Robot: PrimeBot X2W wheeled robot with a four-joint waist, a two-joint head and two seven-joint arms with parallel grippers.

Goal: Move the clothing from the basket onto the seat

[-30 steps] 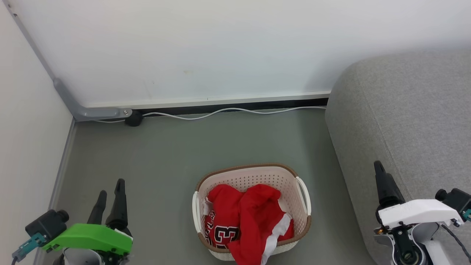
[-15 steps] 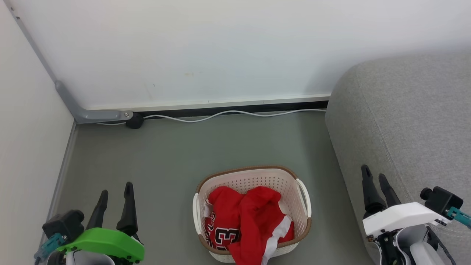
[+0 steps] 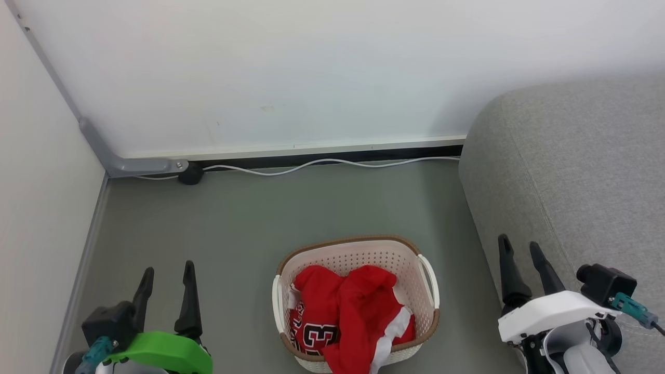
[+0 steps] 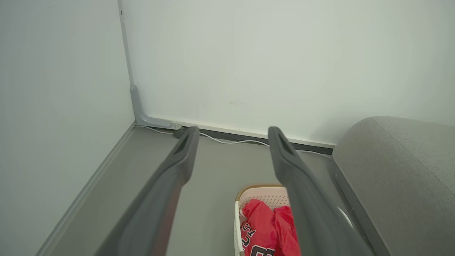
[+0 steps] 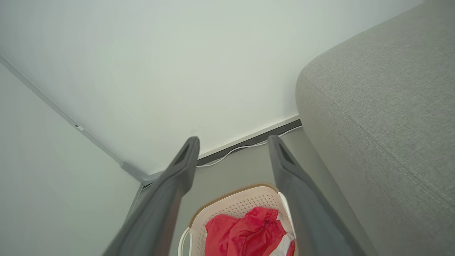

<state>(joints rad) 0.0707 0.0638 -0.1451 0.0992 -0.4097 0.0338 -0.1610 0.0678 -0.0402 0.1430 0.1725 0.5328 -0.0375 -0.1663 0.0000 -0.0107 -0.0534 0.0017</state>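
Observation:
The cream basket [image 3: 415,258] [image 4: 258,192] [image 5: 234,203] with a brown rim stands on the grey floor, bottom centre of the head view. Inside lie two red garments: a jersey [image 3: 314,322] [image 4: 253,231] with a "3" numeral showing and a garment with a white hem band [image 3: 371,311] [image 5: 249,234] drooping over the near rim. The grey sofa seat [image 3: 587,171] [image 4: 398,167] [image 5: 384,92] rises right of the basket. My left gripper [image 3: 169,269] [image 4: 231,132] is open at lower left, well left of the basket. My right gripper [image 3: 518,243] [image 5: 233,141] is open at lower right, over the sofa's edge.
A white wall runs behind, with a white cable [image 3: 322,163] and a black plug [image 3: 190,174] along its base. A second wall closes the left side, with a grey corner bracket [image 3: 130,165]. Bare grey floor [image 3: 270,213] lies between basket and wall.
Both grippers have swung inward toward the basket and sunk lower in the head view. The camera tilted slightly, shifting the scene down. The clothing has not moved.

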